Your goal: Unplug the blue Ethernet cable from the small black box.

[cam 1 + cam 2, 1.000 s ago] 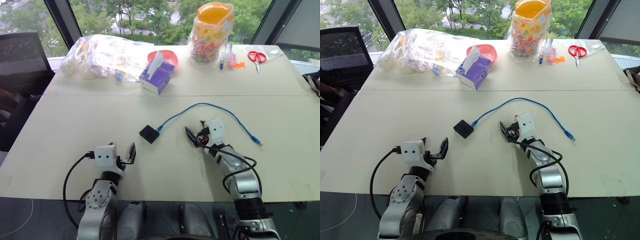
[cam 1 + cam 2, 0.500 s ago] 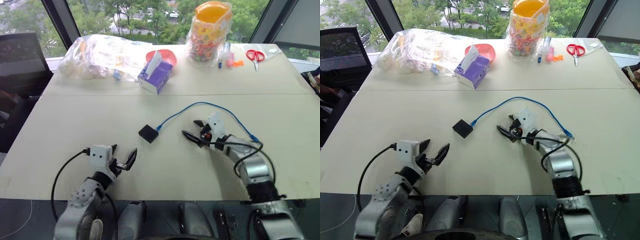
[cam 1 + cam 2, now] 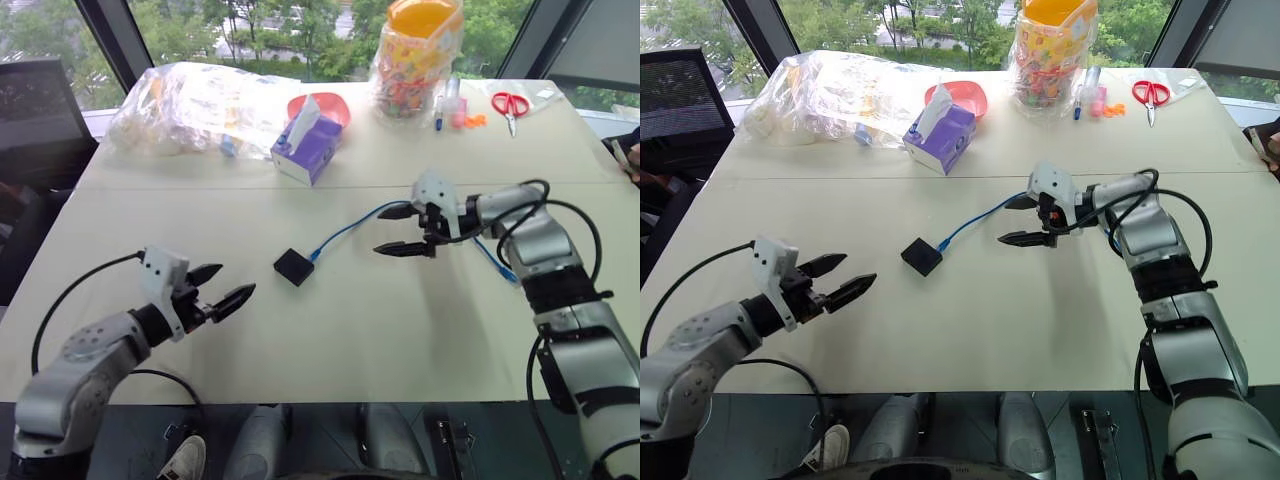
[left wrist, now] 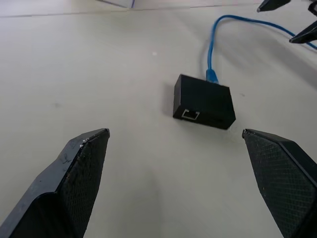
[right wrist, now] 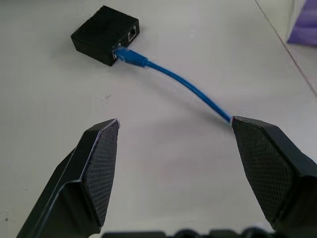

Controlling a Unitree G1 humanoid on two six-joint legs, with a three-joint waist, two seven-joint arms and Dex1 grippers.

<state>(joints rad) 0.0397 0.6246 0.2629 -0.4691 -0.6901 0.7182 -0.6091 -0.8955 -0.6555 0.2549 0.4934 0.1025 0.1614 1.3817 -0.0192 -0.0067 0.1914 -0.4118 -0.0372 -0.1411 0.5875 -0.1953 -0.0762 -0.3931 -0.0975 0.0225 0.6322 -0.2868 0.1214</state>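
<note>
A: Starting at your left, what do you see?

B: Your left gripper (image 3: 223,286) hangs above the table (image 3: 330,330) with its fingers spread wide, holding nothing, pointed toward the small black box (image 3: 294,267).

A: And the box itself?

B: It lies flat on the table between your two grippers, apart from both. The blue Ethernet cable (image 3: 345,228) is still plugged into its side and curves off to the right.

A: Then the right side?

B: Your right gripper (image 3: 402,232) hovers over the cable's middle stretch, fingers well apart and empty. In the right wrist view the cable runs from the box to just beside one fingertip (image 5: 257,148); you cannot tell if it touches.
</note>
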